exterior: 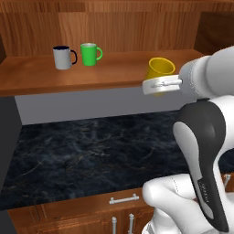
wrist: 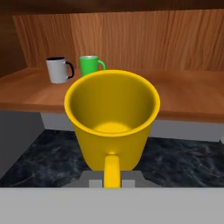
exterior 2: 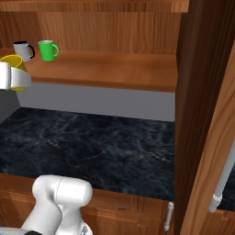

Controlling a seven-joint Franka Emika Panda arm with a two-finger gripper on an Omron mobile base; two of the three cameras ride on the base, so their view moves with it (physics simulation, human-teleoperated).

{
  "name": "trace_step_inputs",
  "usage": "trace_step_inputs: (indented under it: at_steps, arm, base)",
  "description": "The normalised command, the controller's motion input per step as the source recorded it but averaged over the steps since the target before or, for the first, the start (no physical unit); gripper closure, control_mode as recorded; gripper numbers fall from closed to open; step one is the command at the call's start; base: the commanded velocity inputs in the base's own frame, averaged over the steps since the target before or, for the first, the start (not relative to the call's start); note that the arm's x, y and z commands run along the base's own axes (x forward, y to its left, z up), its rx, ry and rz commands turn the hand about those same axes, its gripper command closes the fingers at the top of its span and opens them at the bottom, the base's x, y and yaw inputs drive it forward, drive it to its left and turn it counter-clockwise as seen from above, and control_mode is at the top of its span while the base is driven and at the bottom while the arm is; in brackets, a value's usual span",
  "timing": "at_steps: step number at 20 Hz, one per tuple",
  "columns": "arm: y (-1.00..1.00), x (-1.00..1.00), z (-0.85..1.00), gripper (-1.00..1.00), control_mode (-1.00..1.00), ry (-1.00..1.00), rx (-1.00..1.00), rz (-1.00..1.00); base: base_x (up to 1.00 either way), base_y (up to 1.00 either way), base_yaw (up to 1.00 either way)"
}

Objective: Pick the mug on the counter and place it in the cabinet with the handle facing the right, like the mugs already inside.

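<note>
The pincer (exterior: 161, 85) carries the mug (exterior: 160, 68), tilted, its jaws hidden, before the cabinet (exterior: 109, 73) shelf. Its handle (wrist: 111, 169) faces the camera, so setting it down now risks wrong orientation or tipping.

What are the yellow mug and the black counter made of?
The mug looks like glazed ceramic or smooth plastic: plain yellow with a soft sheen inside; it's a rendered picture, so I can't be sure. The counter looks like polished black marble, going by its faint pale veins.
</note>
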Motion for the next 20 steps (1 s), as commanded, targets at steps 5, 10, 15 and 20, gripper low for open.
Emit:
trace_step_inputs:
  at_steps: [5,10,15,20]
  arm:
    - [-0.35,0.23,0.00,1.00,-1.00,0.00,0.00,0.00]
    - [-0.32,0.29,0.00,1.00,-1.00,0.00,0.00,0.03]
    - [-0.18,0.25,0.00,1.00,-1.00,0.00,0.00,0.04]
    - [-0.03,0.19,0.00,1.00,-1.00,0.00,0.00,0.04]
  base:
    - [0.00,0.00,0.00]
    - [0.00,0.00,0.00]
    - [0.00,0.00,0.00]
    - [0.00,0.00,0.00]
